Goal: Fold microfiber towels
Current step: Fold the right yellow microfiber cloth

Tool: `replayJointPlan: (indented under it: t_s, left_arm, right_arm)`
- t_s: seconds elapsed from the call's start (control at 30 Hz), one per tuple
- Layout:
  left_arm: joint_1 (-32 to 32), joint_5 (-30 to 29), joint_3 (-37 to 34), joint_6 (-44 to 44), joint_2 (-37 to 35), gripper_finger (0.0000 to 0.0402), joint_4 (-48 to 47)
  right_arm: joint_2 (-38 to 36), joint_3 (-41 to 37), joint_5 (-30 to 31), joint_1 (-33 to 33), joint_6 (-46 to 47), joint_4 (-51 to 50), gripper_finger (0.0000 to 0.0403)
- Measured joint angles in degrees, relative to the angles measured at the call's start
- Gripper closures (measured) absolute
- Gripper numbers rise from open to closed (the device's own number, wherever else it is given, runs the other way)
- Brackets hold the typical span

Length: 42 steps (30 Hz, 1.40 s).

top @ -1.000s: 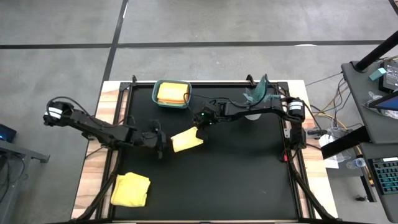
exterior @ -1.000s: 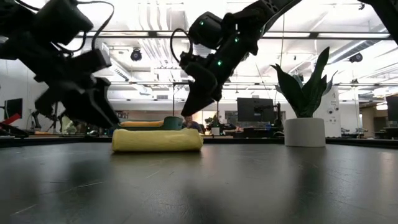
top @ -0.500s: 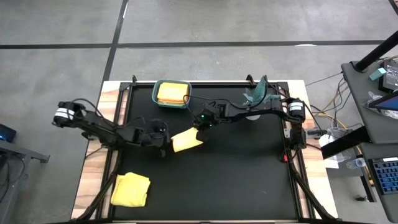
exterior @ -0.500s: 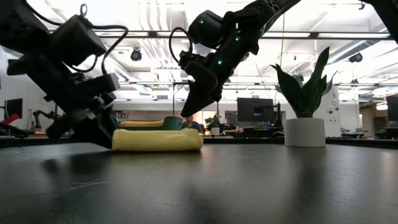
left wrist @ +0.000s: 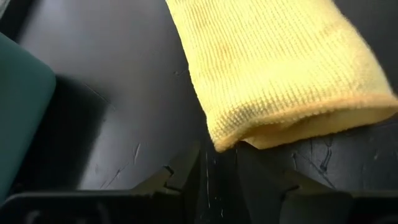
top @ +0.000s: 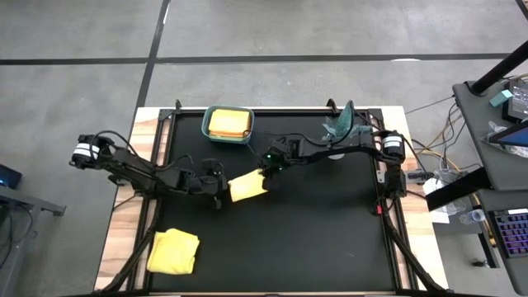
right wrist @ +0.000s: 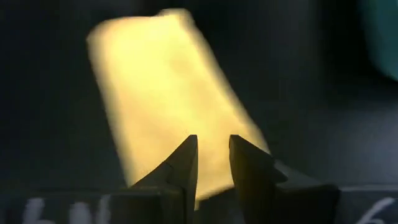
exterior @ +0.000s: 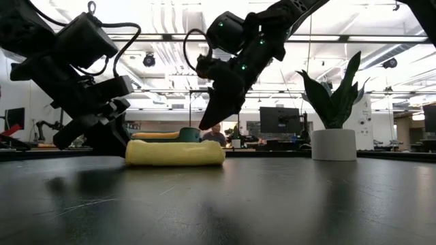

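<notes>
A folded yellow towel [top: 247,186] lies flat on the black table, also in the low view [exterior: 174,153]. My left gripper [top: 219,190] is slightly open and sits low at the towel's left end [left wrist: 217,158]. My right gripper [top: 266,171] is slightly open and hangs just above the towel's far right part [exterior: 212,126], clear of it [right wrist: 212,146]. A crumpled yellow towel [top: 173,252] lies at the near left. Folded yellow and orange towels [top: 229,123] lie in the teal bin [top: 208,124]. My left gripper's slightly parted fingertips [left wrist: 200,163] meet the folded towel's left end at the far corner, slanting down from the table's left to table height. The towel lies flat on the table. Whether they press it or only touch it, I cannot tell.
A potted plant in a white pot [top: 340,132] stands at the far right, also in the low view [exterior: 334,143]. The teal bin stands at the far edge, just behind the towel. The table's near right part is bare black mat [top: 330,239].
My left gripper has come down to the table and moved toward the right, up against the folded towel's left end. My right gripper has stayed above the towel.
</notes>
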Motion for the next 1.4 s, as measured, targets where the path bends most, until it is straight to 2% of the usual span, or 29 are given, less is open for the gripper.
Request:
replayJointPlan:
  t_s: [0.13, 0.17, 0.37, 0.53, 0.63, 0.77, 0.9, 1.07, 1.13, 1.3, 1.4]
  left_arm:
    - [0.00, 0.00, 0.00, 0.01, -0.13, 0.0319, 0.00]
    - [0.02, 0.00, 0.00, 0.02, -0.10, 0.0321, 0.12]
    - [0.02, 0.02, -0.02, 0.00, -0.16, 0.0323, 1.04]
    - [0.02, 0.02, -0.02, 0.08, -0.11, 0.0323, 2.01]
    - [0.27, -0.69, -0.07, 0.44, -0.11, 0.0323, 2.01]
    - [1.10, -4.95, -0.09, 0.15, -0.43, 0.0323, 1.99]
    - [2.72, -5.34, -0.09, -0.02, -1.77, 0.0323, 1.59]
    - [5.44, -6.73, -0.11, -1.42, -4.41, 0.0323, -3.63]
    - [5.60, -4.76, -0.15, -0.86, -5.93, 0.0323, -5.37]
    - [5.62, 6.23, -0.17, 1.27, -9.96, 0.0322, -6.05]
    - [5.64, 7.25, -0.17, 1.44, -11.71, 0.0312, -5.98]
  right_arm:
    - [0.02, -0.49, -11.58, 1.53, -4.81, 0.53, 0.0330]
    - [0.20, -0.81, -12.63, 2.08, -5.33, 1.30, 0.0335]
    - [1.81, -5.11, -11.98, 3.05, -4.77, 8.23, 0.0366]
    - [4.77, -6.45, -7.58, 2.97, -4.06, 9.74, 0.0391]
    - [6.10, -6.34, -8.52, 2.97, -3.43, 10.73, 0.0394]
    - [6.60, -6.28, -9.56, 2.93, -3.03, 11.34, 0.0394]
    - [6.38, -6.28, -9.63, 2.87, -3.04, 11.17, 0.0394]
    - [6.38, -6.19, -9.72, 2.76, -3.04, 10.95, 0.0394]
    - [6.38, -6.19, -9.72, 2.73, -3.01, 10.93, 0.0394]
    - [6.38, -6.17, -9.70, 2.73, -3.02, 10.84, 0.0394]
    - [6.38, -6.17, -9.69, 2.73, -3.01, 10.82, 0.0394]
